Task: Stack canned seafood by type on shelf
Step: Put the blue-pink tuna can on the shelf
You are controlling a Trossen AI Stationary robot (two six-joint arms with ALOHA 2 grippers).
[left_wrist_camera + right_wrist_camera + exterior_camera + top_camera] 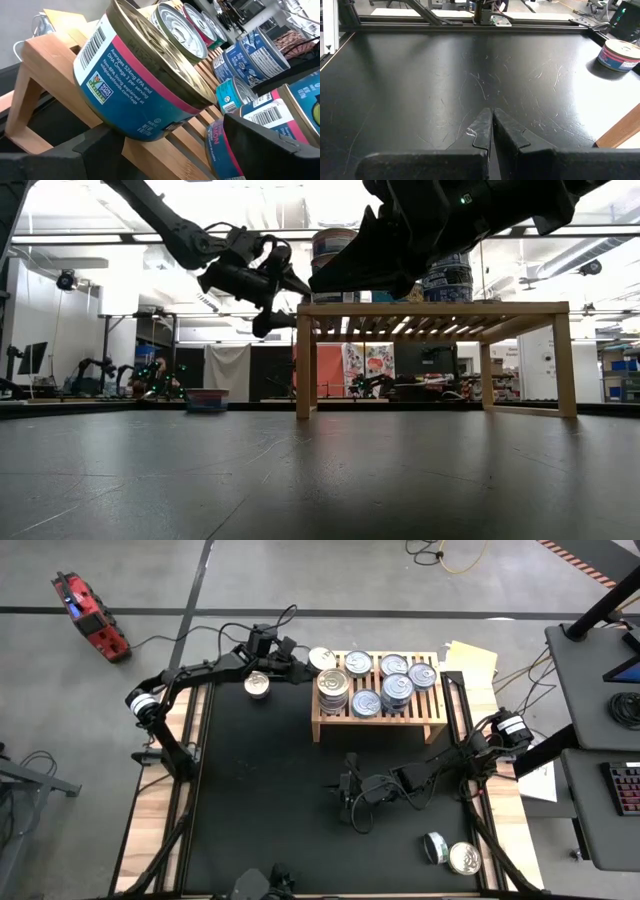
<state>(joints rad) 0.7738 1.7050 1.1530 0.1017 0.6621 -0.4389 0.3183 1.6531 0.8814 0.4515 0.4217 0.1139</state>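
Shelf: light-wood shelf (380,724) with slatted top stands on the black mat (260,800) at the far side of the table, right of centre.
Tins on shelf: silver-lidded tins (395,690) cover the slats, some stacked; the stack at the shelf's front left (333,688) is the tallest seen from above.
Left gripper: left gripper (305,665) is at the shelf's far left corner, jaws spread wide on either side of a teal and pink tin (140,85).
Held tin: tilted, its lower edge against the shelf's slats in the left wrist view; whether the jaws actually press its sides I cannot tell. Same tin shows from above at the shelf's far left corner (322,659).
Neighbouring tins: blue-labelled tins (255,52) and more pink-banded ones (200,25) lie just beyond the tilted tin on the slats.
Loose tin, left: one tin (257,686) lies on the table's far left part, just beside the left arm, off the shelf.
Loose tins, right: two tins (450,852) touch each other near the table's near right corner; one lies on its side.
Right gripper: right gripper (347,802) hangs low over the bare mat in front of the shelf, jaws clenched together on nothing (491,125).
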